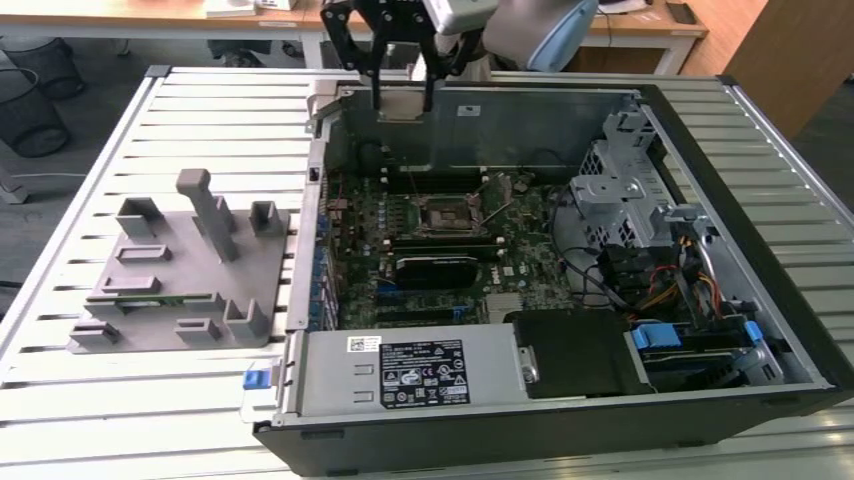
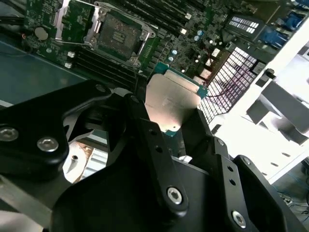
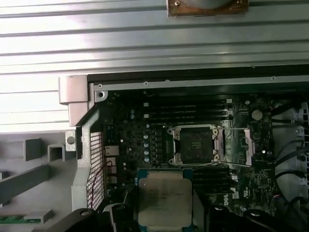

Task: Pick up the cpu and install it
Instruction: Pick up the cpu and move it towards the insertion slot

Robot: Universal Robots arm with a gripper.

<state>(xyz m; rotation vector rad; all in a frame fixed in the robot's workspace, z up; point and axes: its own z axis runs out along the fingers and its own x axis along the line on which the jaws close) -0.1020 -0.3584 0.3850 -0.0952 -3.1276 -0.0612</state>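
Aloft, the hand (image 1: pixel 402 108) clasps the cpu (image 3: pixel 165 198) by its edges over the open computer case (image 1: pixel 534 445), at 12 o'clock from the bare socket (image 1: pixel 447 212) in the exterior view: mid-carry, with seating likely demanding square, gentle alignment.

In the second wrist view the gripper (image 2: pixel 171 123) clasps the cpu (image 2: pixel 171 96), its fingers (image 2: pixel 145 130) hiding the chip's lower part. In the first wrist view the chip's bottom edge is cut off. In the exterior view the arm (image 1: pixel 534 25) runs off the top edge, and the held piece, probably the chip, is too small to tell.
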